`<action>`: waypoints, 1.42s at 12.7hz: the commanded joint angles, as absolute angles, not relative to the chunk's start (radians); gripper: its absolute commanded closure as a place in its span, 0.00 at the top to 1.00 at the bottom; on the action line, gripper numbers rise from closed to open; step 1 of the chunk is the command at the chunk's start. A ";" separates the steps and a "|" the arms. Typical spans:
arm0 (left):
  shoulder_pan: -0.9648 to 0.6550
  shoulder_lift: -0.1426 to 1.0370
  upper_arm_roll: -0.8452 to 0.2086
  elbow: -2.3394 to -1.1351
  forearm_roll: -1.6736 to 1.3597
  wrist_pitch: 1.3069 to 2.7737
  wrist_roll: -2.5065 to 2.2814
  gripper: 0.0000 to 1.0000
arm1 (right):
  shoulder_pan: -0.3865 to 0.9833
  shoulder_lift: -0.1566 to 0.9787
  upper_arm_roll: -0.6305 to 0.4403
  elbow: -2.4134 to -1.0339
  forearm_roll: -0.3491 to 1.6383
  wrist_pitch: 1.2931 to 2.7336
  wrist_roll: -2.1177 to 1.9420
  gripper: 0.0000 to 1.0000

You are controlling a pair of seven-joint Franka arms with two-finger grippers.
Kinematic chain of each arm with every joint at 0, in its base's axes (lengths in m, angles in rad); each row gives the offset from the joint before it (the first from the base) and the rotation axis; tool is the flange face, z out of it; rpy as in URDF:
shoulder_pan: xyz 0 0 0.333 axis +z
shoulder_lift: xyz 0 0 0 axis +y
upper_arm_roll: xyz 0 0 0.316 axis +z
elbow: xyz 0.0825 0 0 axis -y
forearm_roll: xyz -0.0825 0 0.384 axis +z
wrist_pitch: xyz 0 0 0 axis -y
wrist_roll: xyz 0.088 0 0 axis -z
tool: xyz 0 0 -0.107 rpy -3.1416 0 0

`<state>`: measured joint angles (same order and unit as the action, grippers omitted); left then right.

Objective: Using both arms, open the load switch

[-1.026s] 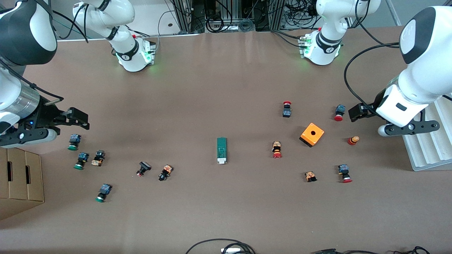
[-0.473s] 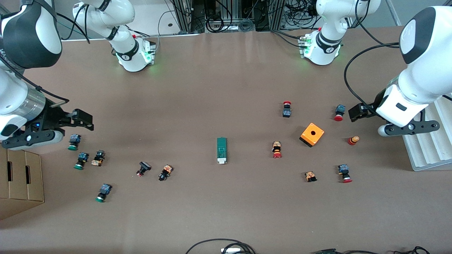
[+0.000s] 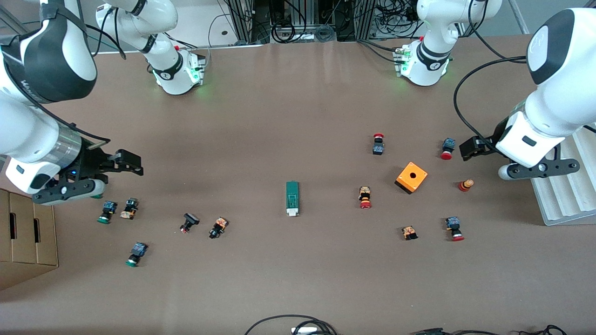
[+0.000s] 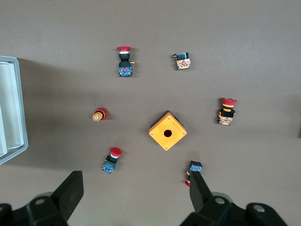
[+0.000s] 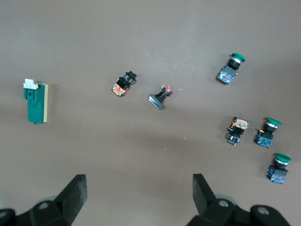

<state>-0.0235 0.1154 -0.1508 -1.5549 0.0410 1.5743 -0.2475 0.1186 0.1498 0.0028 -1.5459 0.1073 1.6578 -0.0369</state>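
The load switch point(image 3: 292, 198), a narrow dark-green block with a white tab at its nearer end, lies flat at the table's middle with nothing touching it. It also shows in the right wrist view point(image 5: 36, 102). My right gripper point(image 3: 65, 190) hangs open and empty over the green-capped push buttons at the right arm's end of the table; its fingers point(image 5: 75, 190) stand wide apart. My left gripper point(image 3: 535, 170) waits open and empty point(image 4: 135, 190) above the red-capped buttons at the left arm's end.
An orange square box point(image 3: 411, 177) with a hole sits among several red-capped buttons point(image 3: 365, 197). Green-capped buttons point(image 3: 106, 211) and other small parts point(image 3: 218, 227) lie toward the right arm's end. A cardboard box point(image 3: 23, 237) and a white tray point(image 3: 563, 186) flank the table.
My right arm has swung its open gripper toward the table's middle, now covering one green-capped button. The left arm and the load switch have not moved.
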 commanded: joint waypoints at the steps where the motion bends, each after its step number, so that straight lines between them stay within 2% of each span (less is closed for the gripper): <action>1: -0.025 0.107 -0.150 -1.546 0.034 1.560 -0.245 1.00 | 0.123 0.147 -0.003 -1.543 0.123 1.670 -0.028 1.00; 18: -0.025 0.107 -0.150 -1.546 0.034 1.560 -0.245 1.00 | 0.124 0.156 -0.003 -1.542 0.112 1.690 -0.031 1.00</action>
